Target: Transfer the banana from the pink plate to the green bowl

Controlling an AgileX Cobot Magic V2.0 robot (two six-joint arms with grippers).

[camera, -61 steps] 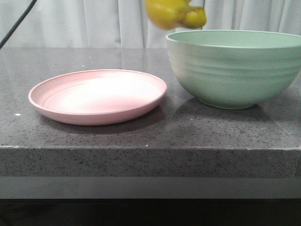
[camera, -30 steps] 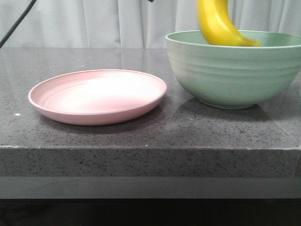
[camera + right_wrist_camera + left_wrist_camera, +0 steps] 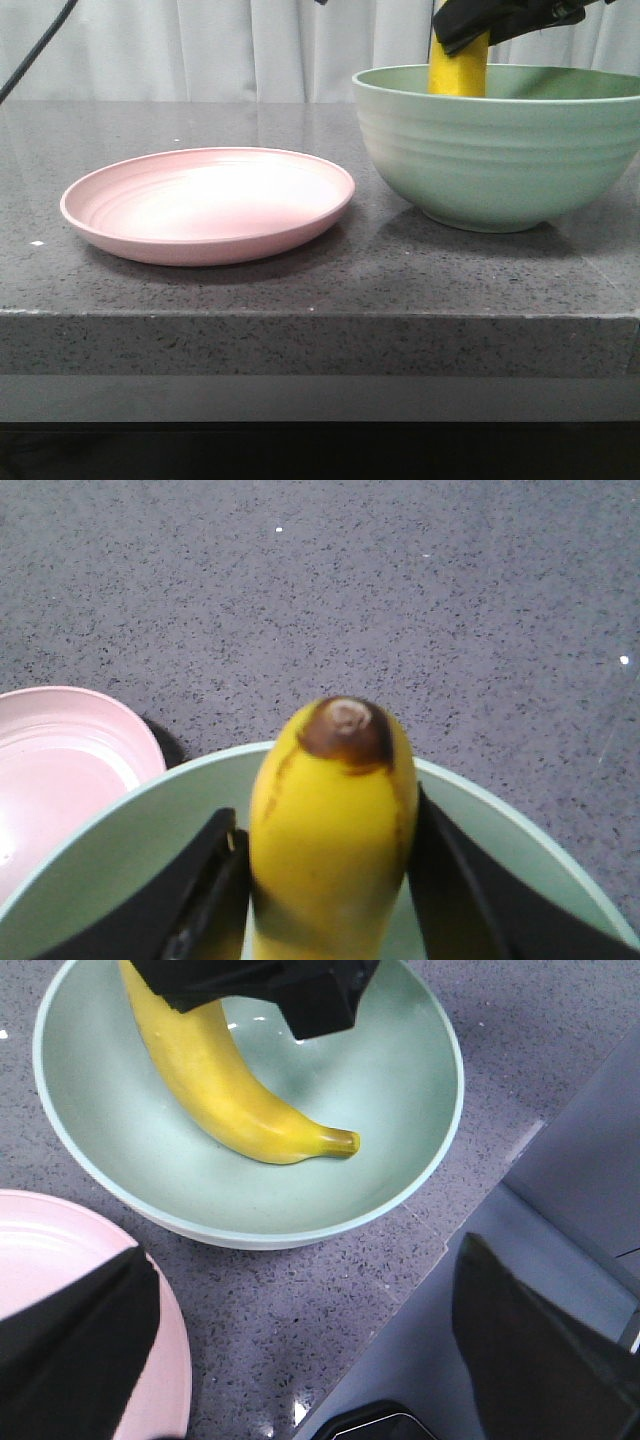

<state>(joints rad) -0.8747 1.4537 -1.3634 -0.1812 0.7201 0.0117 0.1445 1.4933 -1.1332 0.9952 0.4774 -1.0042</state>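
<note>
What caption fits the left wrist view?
Right pincer lowers banana into green bowl; pink plate sits empty beside it.

Banana (image 3: 458,72) upright inside green bowl (image 3: 495,150), right gripper (image 3: 475,28) clamped on its top. Pink plate (image 3: 208,205) sits beside bowl, apart.

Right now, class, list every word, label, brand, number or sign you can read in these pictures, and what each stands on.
None: no readable text shows in any view.
The banana, the green bowl, the pink plate and the right gripper gripping the banana all bear no sticker, print or marking.
</note>
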